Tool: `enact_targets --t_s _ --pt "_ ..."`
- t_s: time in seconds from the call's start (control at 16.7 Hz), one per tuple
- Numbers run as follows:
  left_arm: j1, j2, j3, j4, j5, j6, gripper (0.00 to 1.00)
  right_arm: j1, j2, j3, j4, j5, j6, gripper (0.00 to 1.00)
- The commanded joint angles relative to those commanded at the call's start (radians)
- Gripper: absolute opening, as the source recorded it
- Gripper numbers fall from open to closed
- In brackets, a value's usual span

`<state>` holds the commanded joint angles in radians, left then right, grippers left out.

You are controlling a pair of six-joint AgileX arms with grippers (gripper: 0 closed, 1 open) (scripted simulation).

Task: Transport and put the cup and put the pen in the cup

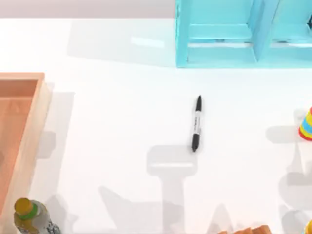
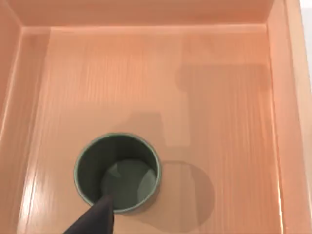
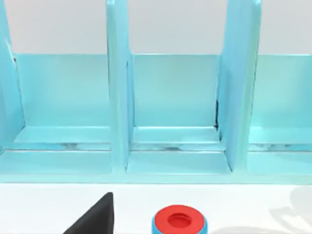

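My left claw (image 2: 92, 219) hangs over the wooden tray (image 2: 229, 146) at the table's left edge, the cup (image 2: 117, 171) upright directly beneath it; whether its fingers are apart I cannot tell. The pen (image 1: 196, 123) lies mid-table, well apart, long axis running near to far, likely the right arm's job.

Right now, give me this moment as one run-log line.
cup: upright in wooden tray | pen: flat mid-table | left gripper: above cup
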<state>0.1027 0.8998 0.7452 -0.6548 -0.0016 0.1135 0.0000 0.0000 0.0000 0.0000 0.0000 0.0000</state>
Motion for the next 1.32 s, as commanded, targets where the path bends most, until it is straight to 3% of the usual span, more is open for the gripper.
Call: enact_targets --t_s 0.36,0.66,1.32 --pt "0.059 0.525 0.427 -0.389 0.001 0.067 1.0 0.0 0.0 0.0 0.0 0.0 0.0 1.0" --pt "0.091 0.802 0.674 -0.586 0.0 0.104 1.0 0.0 0.0 0.0 0.0 0.0 0.0 1.0" --pt "0.095 0.869 0.693 -0.589 0.0 0.11 1.0 0.0 0.0 0.0 0.0 0.0 0.0 1.0"
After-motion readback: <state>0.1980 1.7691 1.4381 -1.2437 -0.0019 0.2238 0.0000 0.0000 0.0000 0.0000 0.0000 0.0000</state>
